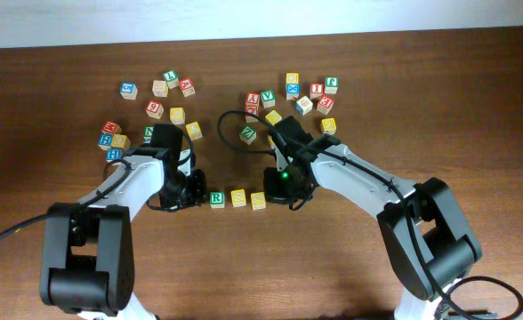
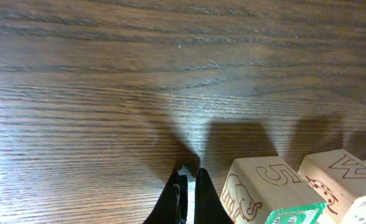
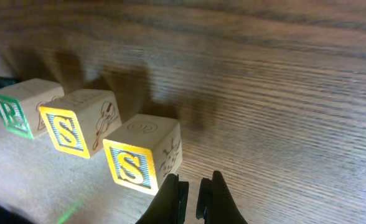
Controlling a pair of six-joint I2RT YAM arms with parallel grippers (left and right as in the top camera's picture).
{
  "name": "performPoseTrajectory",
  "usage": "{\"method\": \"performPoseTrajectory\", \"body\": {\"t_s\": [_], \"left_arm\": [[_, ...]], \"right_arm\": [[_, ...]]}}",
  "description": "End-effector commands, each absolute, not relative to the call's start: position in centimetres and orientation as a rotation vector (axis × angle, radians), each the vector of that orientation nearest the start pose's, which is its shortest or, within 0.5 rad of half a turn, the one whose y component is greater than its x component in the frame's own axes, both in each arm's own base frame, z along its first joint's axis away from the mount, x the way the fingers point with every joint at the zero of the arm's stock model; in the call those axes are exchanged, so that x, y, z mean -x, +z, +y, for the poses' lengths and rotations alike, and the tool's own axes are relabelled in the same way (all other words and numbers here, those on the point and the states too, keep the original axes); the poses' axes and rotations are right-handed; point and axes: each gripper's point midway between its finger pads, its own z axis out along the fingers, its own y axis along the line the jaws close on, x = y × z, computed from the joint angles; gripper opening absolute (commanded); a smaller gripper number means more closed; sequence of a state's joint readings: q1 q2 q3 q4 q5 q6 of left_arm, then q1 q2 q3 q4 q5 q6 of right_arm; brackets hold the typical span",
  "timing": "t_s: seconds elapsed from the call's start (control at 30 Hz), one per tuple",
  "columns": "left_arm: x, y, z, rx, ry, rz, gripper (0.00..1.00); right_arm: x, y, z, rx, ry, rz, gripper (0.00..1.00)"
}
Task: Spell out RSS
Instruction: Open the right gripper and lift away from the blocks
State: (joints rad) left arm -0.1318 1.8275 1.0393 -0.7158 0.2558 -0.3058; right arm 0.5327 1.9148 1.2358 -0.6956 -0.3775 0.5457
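Three letter cubes stand in a row near the table's middle: a green R cube [image 1: 217,198], then a yellow S cube [image 1: 238,197] and a second yellow S cube [image 1: 258,200]. The right wrist view shows the same row, the R cube [image 3: 21,106] and the two S cubes [image 3: 77,124] [image 3: 142,155]. My left gripper [image 1: 201,194] [image 2: 188,177] is shut and empty, low over the table just left of the R cube [image 2: 267,190]. My right gripper [image 1: 275,196] [image 3: 192,186] is shut and empty, its tips beside the last S cube's right edge.
Several other letter cubes lie scattered behind the row: a group at the left [image 1: 115,138], another group at the back [image 1: 168,87] left and a third at the back centre [image 1: 301,96]. A black cable [image 1: 230,120] loops behind the right gripper.
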Motion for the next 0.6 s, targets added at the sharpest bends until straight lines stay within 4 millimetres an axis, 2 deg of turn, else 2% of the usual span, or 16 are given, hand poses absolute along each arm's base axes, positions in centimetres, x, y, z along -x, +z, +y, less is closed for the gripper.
{"method": "performPoseTrajectory", "body": {"t_s": [0.0,0.13,0.27,0.37,0.57], "left_arm": [[-30.1,-1.1,-9.1,0.250,-0.453,3.133,0.00],[-30.0,-0.9,-9.6,0.249,-0.504,3.132,0.00],[-30.0,-0.9,-9.6,0.250,-0.506,3.134,0.00],[-29.9,-0.7,-10.2,0.249,-0.567,3.132,0.00],[-29.8,-0.7,-10.3,0.249,-0.573,3.135,0.00]], "right_arm": [[-29.3,1.0,24.2,0.002,0.610,3.132,0.04],[-29.1,-0.4,24.5,-0.002,0.629,3.163,0.04],[-29.2,-0.2,25.4,0.011,0.700,3.150,0.04],[-29.0,-0.1,25.6,0.001,0.707,3.154,0.04],[-28.6,0.0,26.4,-0.001,0.731,3.160,0.04]]}}
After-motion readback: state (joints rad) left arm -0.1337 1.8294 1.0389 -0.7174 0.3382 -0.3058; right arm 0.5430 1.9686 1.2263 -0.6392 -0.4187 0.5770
